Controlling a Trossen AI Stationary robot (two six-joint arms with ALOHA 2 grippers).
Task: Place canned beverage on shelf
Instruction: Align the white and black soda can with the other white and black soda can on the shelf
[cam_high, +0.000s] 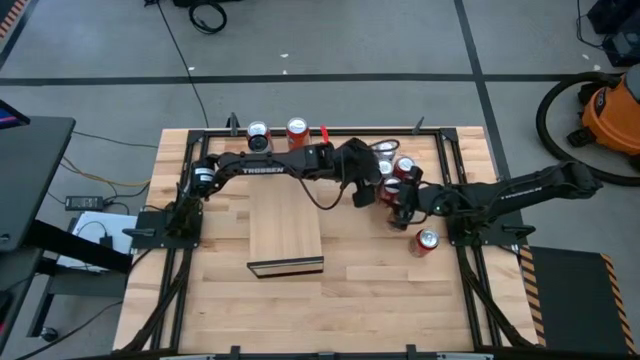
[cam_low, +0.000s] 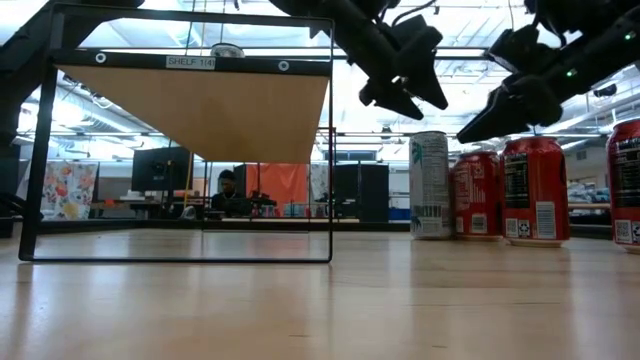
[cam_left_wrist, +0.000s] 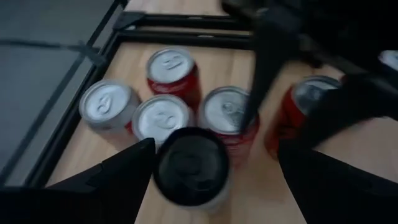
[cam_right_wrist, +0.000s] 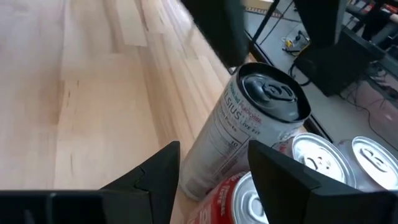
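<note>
A tall white can with a black top (cam_left_wrist: 189, 165) stands upright on the table beside a cluster of red cans (cam_high: 400, 168). It also shows in the low view (cam_low: 430, 185) and the right wrist view (cam_right_wrist: 267, 93). My left gripper (cam_left_wrist: 216, 146) hangs open above it, one finger to each side of its top. My right gripper (cam_right_wrist: 213, 149) is open too and comes from the table's right, above the red cans (cam_low: 478, 195). In the low view both grippers, left (cam_low: 405, 98) and right (cam_low: 478, 128), stay clear of the can tops. The shelf (cam_high: 285, 220) rests on a thin black frame (cam_low: 330, 150).
One red can (cam_high: 427, 240) stands alone near the right arm's base. Two more cans (cam_high: 258, 135) (cam_high: 297, 130) stand at the table's far edge. Black rails (cam_high: 440, 150) border the table. The two arms are close together over the cluster. A person (cam_low: 228, 190) sits in the room behind.
</note>
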